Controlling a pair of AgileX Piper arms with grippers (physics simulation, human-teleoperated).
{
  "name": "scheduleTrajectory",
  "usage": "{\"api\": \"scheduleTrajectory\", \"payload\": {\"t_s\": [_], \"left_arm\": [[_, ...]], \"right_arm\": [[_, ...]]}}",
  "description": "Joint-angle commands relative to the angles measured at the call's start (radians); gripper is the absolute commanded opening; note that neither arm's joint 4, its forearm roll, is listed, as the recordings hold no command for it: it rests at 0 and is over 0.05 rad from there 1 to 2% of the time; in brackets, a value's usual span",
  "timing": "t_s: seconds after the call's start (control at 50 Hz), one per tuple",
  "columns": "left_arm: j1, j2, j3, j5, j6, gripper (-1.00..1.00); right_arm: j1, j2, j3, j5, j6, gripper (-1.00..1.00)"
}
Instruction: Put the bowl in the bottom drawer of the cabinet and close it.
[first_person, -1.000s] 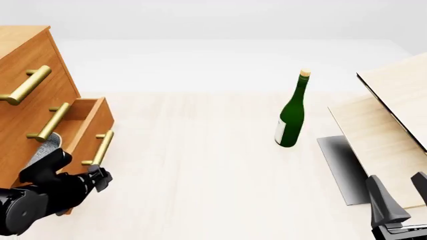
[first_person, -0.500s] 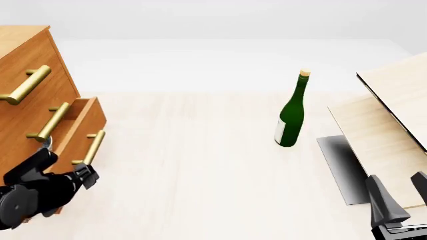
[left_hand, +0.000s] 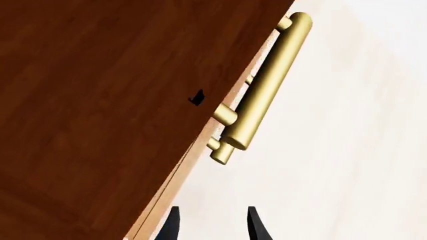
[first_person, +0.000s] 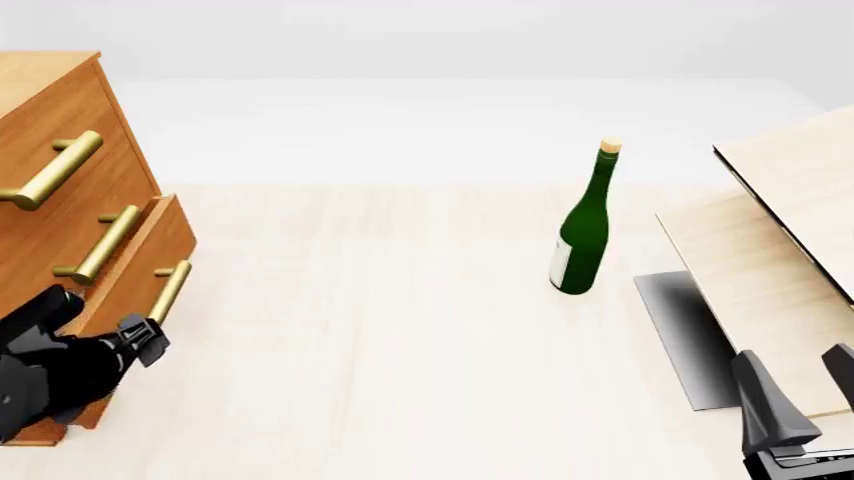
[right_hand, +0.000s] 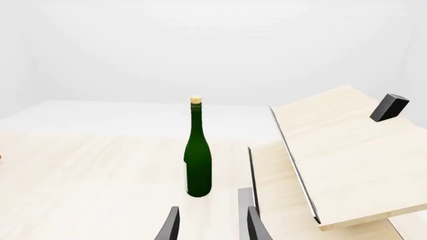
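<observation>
Pale tabletop; left gripper (first_person: 134, 340), fingers parted and empty, presses the bottom drawer (first_person: 134, 275) seemingly shut; right gripper (right_hand: 210, 225) idles open

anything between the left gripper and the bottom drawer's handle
Nothing visible. The left gripper sits open just beside the bottom drawer, with only bare table between its fingertips and the brass handle. The bowl is not in view.
</observation>
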Motion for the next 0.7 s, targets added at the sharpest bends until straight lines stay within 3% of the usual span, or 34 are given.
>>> {"api": "scheduleTrajectory", "payload": {"t_s": [0.02, 0.7], "left_arm": [[0.086, -0.022, -0.019, 0.006, 0.043, 1.0], [0.141, -0.004, -0.019, -0.026, -0.008, 1.0]], "right_arm": [[0.0, 0.0, 0.0, 0.0, 0.0, 1.0], [0.0, 0.0, 0.0, 0.0, 0.0, 1.0]]}}
